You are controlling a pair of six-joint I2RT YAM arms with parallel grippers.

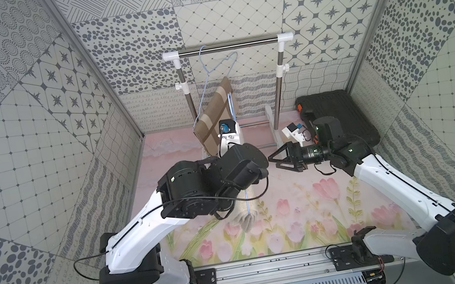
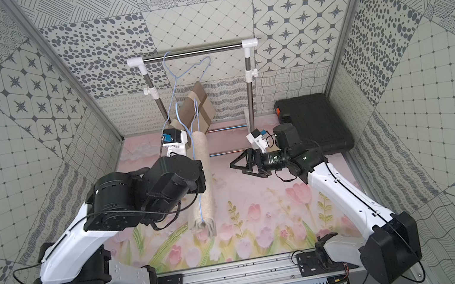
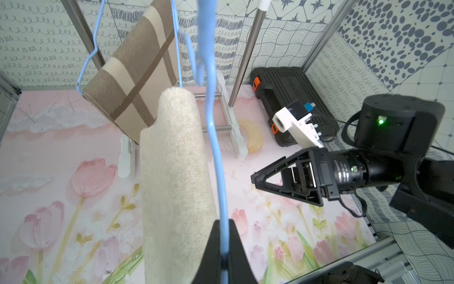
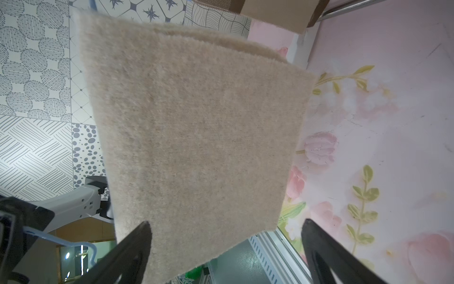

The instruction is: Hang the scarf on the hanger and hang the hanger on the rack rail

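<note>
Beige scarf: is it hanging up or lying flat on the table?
Hanging. The beige scarf drapes doubled over the blue hanger, which the left gripper grips; its lower edge hangs free in the right wrist view.

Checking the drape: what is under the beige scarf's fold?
Hidden: the fold of the beige scarf covers whatever bar carries it. Only a wire of the blue hanger shows beside it, clamped in the left gripper.
</note>
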